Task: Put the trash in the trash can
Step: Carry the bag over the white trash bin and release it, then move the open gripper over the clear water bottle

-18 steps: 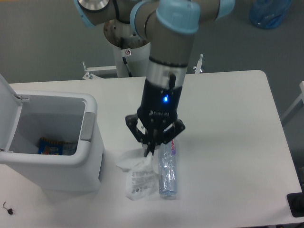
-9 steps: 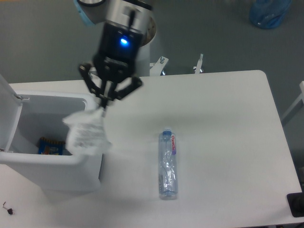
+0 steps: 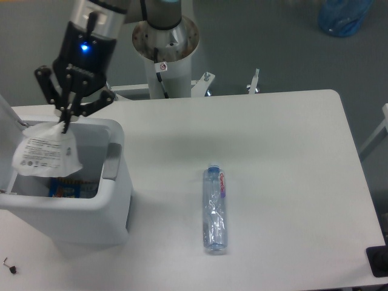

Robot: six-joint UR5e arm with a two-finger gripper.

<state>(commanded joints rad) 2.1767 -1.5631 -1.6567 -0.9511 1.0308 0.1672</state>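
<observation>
The two-finger gripper (image 3: 65,124) had swung left, pinching the crumpled white plastic wrapper (image 3: 46,154). It hung directly over the open white boxy trash can (image 3: 115,182).

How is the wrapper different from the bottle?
The wrapper hangs from the end effector over the open bin; the bottle lies flat on the table. The wrapper is short and crumpled; the bottle is long with a blue cap. The wrapper is white; the bottle is clear plastic.
</observation>
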